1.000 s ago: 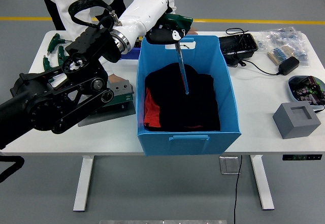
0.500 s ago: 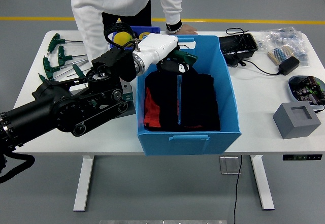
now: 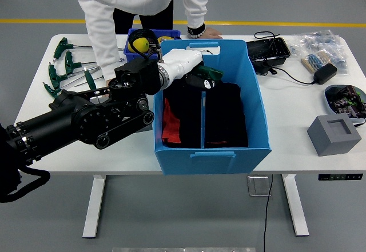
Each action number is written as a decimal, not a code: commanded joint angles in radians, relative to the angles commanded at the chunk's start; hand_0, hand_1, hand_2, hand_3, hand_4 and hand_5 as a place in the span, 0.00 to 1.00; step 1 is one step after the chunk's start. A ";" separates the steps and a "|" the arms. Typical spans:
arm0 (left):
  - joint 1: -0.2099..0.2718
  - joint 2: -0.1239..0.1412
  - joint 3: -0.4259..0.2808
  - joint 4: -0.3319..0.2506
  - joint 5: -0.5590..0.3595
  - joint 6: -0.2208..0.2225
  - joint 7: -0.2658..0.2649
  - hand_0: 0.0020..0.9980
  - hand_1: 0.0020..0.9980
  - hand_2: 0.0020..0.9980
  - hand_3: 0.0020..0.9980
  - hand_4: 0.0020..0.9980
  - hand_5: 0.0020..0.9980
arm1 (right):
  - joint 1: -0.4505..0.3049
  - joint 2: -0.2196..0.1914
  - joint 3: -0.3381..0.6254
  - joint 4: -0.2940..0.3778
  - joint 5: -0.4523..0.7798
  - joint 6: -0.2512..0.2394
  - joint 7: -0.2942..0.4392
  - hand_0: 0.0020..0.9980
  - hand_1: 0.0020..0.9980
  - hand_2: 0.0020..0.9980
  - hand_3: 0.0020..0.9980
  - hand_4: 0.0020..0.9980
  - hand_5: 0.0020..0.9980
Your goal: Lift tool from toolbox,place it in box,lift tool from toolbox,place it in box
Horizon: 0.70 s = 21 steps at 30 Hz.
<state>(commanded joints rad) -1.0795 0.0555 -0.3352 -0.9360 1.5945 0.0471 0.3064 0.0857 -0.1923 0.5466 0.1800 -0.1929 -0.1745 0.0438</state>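
Lowering into the blue box [image 3: 260, 127], the green-handled tool [image 3: 203, 100] is now held above the dark cloth, handle still gripped by the left hand [image 3: 197, 74]; release is pending.

Your box [image 3: 258, 127] sits mid-surface [image 3: 297, 132], clothes [image 3: 223, 120] inside; T-handled tools [image 3: 64, 69] lie far left, the cube [image 3: 334, 134] far right.

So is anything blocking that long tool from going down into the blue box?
Nothing visible does. The left hand holds the green-handled tool inside the blue box, its shaft above the black cloth in there, which is soft contents, not a barrier.
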 joint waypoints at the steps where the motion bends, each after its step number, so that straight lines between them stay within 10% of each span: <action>1: -0.002 -0.003 0.006 0.001 0.002 -0.004 -0.001 0.17 0.00 0.03 0.04 0.61 0.51 | 0.001 0.000 -0.002 0.000 0.001 0.000 0.000 0.70 0.68 0.75 0.59 0.81 0.70; 21: -0.055 -0.055 0.086 0.081 0.005 -0.084 -0.039 0.19 0.03 0.06 0.08 0.66 0.50 | 0.017 -0.009 -0.028 0.000 0.008 -0.002 0.003 0.70 0.68 0.75 0.59 0.81 0.70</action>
<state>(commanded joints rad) -1.1348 0.0000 -0.2494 -0.8548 1.5990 -0.0369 0.2672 0.1026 -0.2011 0.5183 0.1800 -0.1854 -0.1769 0.0465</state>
